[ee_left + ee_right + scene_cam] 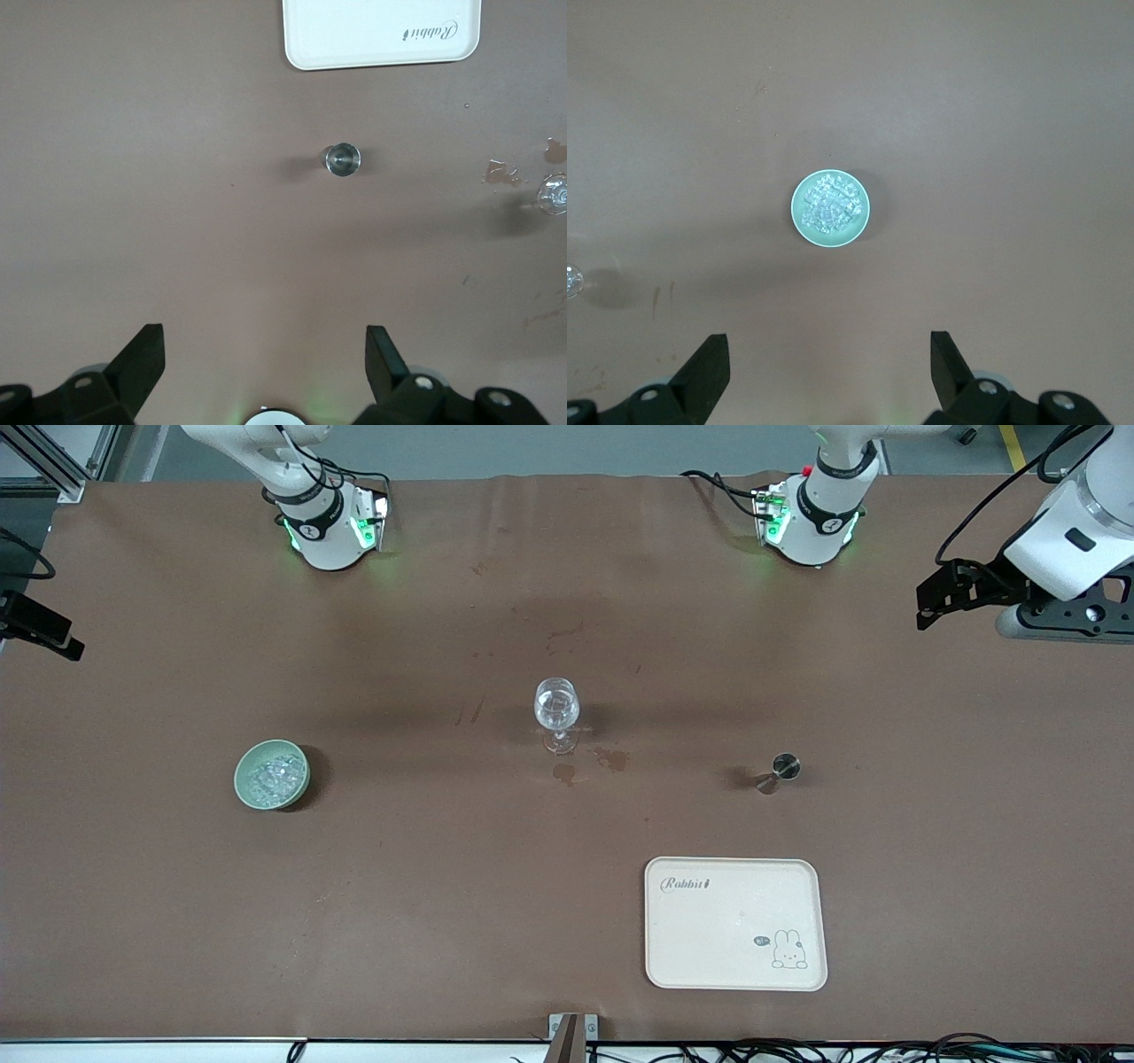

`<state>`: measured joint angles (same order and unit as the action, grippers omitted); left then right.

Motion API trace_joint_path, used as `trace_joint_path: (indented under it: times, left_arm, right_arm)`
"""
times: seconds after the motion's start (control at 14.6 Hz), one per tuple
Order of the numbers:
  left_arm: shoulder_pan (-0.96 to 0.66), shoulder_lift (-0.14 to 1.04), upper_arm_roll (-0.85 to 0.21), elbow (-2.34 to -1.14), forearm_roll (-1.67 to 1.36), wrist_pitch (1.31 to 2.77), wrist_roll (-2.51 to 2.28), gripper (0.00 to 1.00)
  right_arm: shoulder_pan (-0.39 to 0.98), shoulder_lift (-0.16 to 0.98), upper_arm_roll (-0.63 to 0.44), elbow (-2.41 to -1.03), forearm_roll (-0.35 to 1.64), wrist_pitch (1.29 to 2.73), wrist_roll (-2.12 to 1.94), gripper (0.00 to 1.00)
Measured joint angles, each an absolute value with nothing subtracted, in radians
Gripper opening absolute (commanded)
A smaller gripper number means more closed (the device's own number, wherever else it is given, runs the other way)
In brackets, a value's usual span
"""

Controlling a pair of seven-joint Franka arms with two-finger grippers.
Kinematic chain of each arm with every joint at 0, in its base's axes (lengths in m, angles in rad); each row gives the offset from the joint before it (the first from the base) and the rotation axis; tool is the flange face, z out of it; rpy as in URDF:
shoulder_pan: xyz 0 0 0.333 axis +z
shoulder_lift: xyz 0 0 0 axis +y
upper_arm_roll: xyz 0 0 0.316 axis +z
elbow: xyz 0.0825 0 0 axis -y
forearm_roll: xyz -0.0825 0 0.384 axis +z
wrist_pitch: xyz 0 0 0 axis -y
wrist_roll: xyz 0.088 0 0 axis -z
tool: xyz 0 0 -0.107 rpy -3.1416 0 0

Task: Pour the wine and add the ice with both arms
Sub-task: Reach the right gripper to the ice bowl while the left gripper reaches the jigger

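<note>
A clear stemmed glass (pixel 556 710) stands upright at the table's middle. A pale green bowl (pixel 272 774) holding ice (pixel 275 772) sits toward the right arm's end; the right wrist view shows the bowl (pixel 799 212) and ice (pixel 830 205) too. A small metal jigger (pixel 783 769) stands toward the left arm's end and also shows in the left wrist view (pixel 342 159). My left gripper (pixel 266 354) is open and empty, high over bare table between the left arm's base and the jigger. My right gripper (pixel 830 354) is open and empty, high over bare table between the right arm's base and the bowl.
A cream tray (pixel 735 923) with a rabbit print lies nearer the front camera than the jigger. Small wet stains (pixel 611 759) mark the brown table cover beside the glass's foot. The left arm's wrist (pixel 1072 549) hangs at the table's end.
</note>
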<state>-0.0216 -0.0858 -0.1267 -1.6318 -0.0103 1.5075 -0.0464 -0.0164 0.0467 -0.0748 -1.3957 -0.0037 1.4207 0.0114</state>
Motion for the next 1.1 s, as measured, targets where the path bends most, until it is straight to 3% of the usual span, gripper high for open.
trace_joint_path:
  times: [0.41,0.75,1.1]
  left_arm:
    - [-0.011,-0.083,-0.123,-1.611,0.01,1.507,-0.047,1.0]
    - [0.003,-0.004,-0.12,-1.584,0.012,1.508,-0.052,1.0]
    - [0.071,0.146,-0.117,-1.584,-0.02,1.521,-0.22,1.0]
  right_arm:
    - [-0.016,0.047,-0.075,-1.396,-0.004,1.42,0.011,1.0]
    - [-0.015,0.053,-0.065,-1.466,-0.003,1.427,0.01,1.0]
    - [-0.008,0.097,-0.062,-1.746,-0.002,1.78,0.008,1.0]
